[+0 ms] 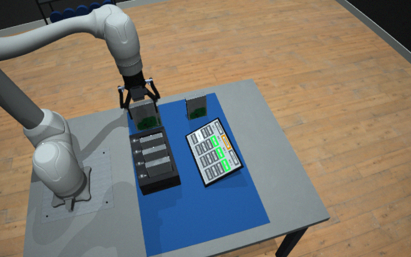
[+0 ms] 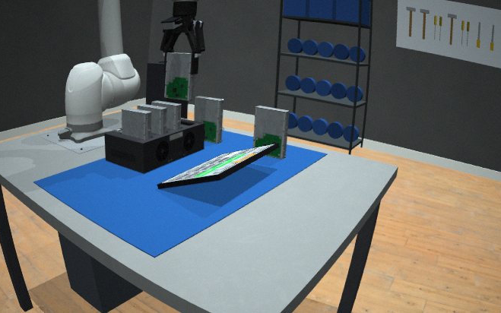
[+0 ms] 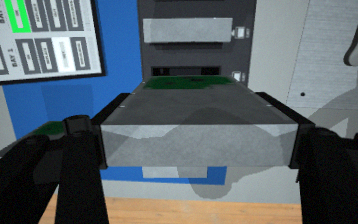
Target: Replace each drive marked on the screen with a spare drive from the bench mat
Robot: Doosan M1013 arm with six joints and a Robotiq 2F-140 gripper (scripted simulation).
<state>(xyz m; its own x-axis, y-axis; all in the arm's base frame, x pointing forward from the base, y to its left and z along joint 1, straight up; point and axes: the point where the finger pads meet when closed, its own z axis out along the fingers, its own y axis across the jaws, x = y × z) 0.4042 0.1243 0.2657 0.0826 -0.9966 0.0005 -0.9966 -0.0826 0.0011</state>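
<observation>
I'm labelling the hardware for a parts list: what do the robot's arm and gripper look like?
The arm is smooth and pale grey-white, with rounded, bulbous joints and thin seam lines. The black metal-look two-finger gripper has slim, angular linked fingers, with small light-coloured parts at its upper joints.

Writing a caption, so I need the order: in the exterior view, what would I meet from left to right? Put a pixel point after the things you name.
White robot arm's lower section [image 1: 55, 159] [image 2: 84, 89] → raised silver drive [image 1: 143, 111] [image 2: 178, 71] [image 3: 200, 145] → upright silver drive behind the dock [image 2: 208, 112] → upright silver drive beside the screen [image 1: 196, 106] [image 2: 271, 122] → white wall panel with tools [image 2: 439, 42]

Dark walls [image 2: 240, 46], plank floor [image 1: 296, 79] [image 2: 458, 233], black-framed shelf rack [image 2: 356, 77] with blue discs.
</observation>
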